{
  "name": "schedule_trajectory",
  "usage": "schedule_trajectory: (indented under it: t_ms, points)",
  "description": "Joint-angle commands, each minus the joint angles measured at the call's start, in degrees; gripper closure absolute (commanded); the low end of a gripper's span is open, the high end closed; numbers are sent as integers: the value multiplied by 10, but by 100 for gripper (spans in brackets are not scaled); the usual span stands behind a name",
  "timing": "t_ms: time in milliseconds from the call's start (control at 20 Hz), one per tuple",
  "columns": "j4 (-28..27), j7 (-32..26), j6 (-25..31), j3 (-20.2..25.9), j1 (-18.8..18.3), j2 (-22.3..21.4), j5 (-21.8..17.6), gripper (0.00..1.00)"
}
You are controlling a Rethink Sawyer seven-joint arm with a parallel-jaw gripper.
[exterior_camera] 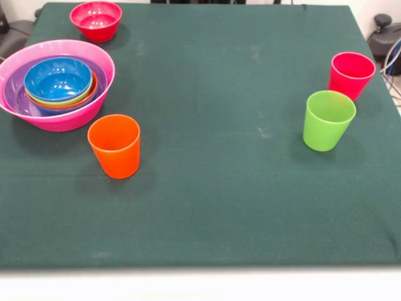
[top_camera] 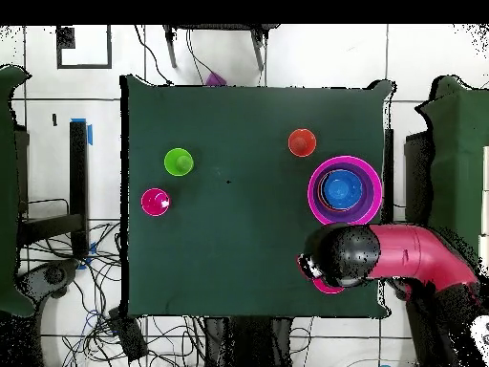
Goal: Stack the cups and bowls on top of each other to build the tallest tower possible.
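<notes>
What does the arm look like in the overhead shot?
Only the overhead view shows the arm: a thick rounded red-pink link ending in a bulky black rounded section. No cables or markings can be made out on it. Its gripper isn't distinguishable; the front view shows no arm.

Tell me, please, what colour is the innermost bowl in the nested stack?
Blue; the innermost bowl shows best in the front view.

Front view: low oblique across the green table (exterior_camera: pixel 219 188), close in. Overhead view: straight down from high, taking in the whole table (top_camera: pixel 239 239) plus surrounding floor. Both share the tabletop, turned half round between them.
</notes>
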Motion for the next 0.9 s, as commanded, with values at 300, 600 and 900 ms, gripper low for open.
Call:
schedule_trajectory:
  t_ms: [300, 600, 900]
  points:
    - [37, 194, -270, -103, 63, 25, -65, 0]
    - [22, 170, -272, -127, 72, 51, -62, 0]
    - [18, 170, -278, -135, 75, 59, -61, 0]
